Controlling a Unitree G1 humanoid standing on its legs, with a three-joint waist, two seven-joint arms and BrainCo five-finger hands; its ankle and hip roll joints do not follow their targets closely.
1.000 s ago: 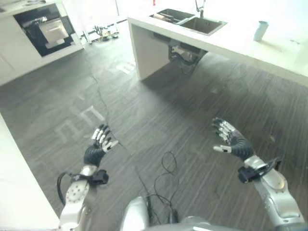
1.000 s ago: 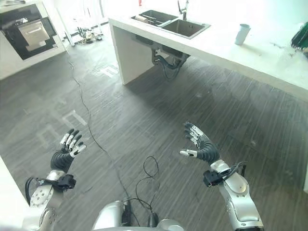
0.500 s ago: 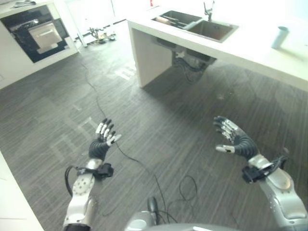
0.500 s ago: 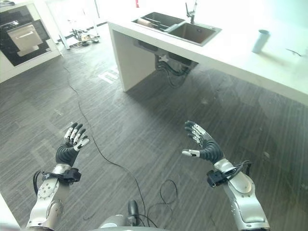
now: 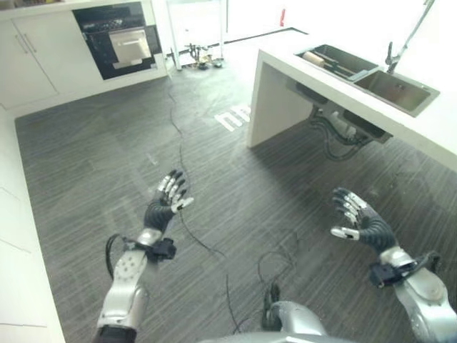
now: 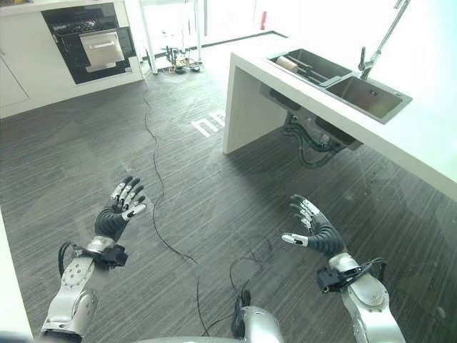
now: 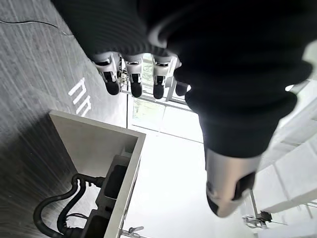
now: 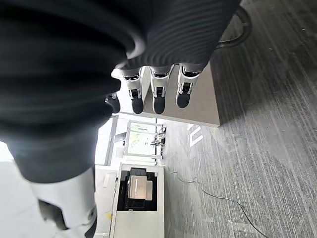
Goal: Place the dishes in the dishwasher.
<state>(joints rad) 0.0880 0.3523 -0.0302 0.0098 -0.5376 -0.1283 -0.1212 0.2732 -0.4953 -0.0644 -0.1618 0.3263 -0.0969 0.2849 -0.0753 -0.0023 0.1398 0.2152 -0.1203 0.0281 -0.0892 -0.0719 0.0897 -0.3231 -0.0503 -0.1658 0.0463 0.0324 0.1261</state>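
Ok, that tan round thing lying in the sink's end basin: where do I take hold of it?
Likely round its middle, coming from above: the tan thing seems to lie on its side, and the walls of the sink close off its sides. It is too small to tell more.

Open dark floor (image 6: 178, 186) lies ahead; the white sink counter (image 6: 300, 86) blocks the right side.

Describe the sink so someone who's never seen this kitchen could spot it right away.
Find the long white counter standing out into the dark wood floor. Near its free end, the sink is sunk into the top: two dark steel basins side by side with a tall tap behind, the counter's only recess.
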